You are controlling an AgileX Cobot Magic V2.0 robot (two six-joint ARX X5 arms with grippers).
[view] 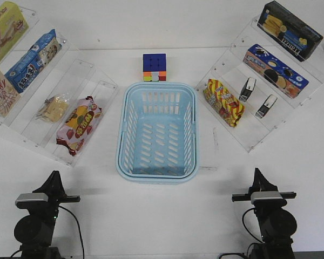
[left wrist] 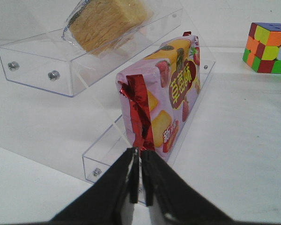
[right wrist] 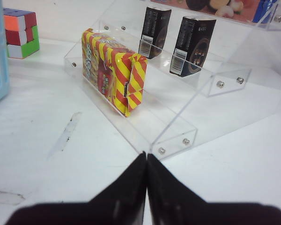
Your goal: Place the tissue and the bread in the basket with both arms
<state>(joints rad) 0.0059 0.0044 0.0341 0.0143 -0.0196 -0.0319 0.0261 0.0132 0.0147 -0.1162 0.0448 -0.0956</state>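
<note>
The light-blue basket (view: 157,132) stands empty in the middle of the table. The bread (view: 52,108) lies wrapped in clear plastic on the left rack's second shelf; it also shows in the left wrist view (left wrist: 105,21). Two black tissue packs (view: 247,89) (view: 266,106) stand on the right rack's second shelf, also in the right wrist view (right wrist: 156,31) (right wrist: 192,45). My left gripper (left wrist: 140,154) is shut and empty, low at the near left (view: 53,181), facing the rack's lowest shelf. My right gripper (right wrist: 146,157) is shut and empty at the near right (view: 257,178).
A red fruit-print snack bag (view: 79,124) lies on the left rack's lowest shelf. A red-yellow striped bag (view: 223,101) stands on the right rack's lowest shelf. A puzzle cube (view: 154,67) sits behind the basket. Snack boxes (view: 32,60) (view: 275,70) fill the upper shelves.
</note>
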